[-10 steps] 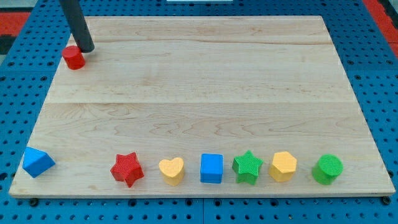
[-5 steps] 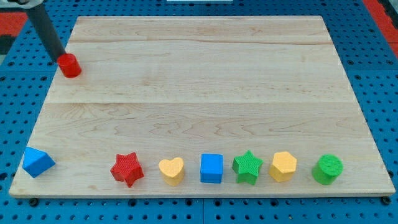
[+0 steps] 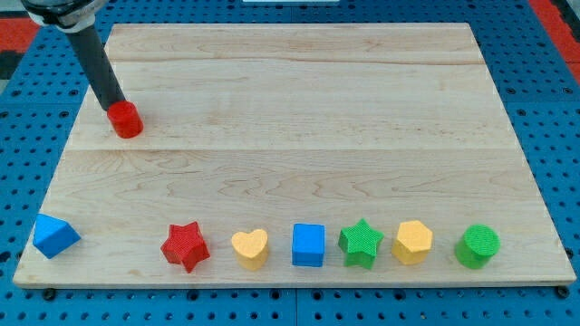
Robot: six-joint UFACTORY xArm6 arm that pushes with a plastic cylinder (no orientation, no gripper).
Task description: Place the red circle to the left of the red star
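— Red circle point(image 3: 125, 119) sat where?
— Upper left of the wooden worktop point(image 3: 299, 118), my tip point(image 3: 115, 105) touching its top-left edge (no fingers on this rod), well above the red star point(image 3: 185, 245).

my tip point(image 3: 115, 105) touching circle point(image 3: 125, 119) | star point(image 3: 185, 245) well below

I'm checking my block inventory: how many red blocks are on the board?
2. The red circle sits near the view's upper left, touching my tip. The red star is in the bottom row, right of the blue triangle. None appear hidden.
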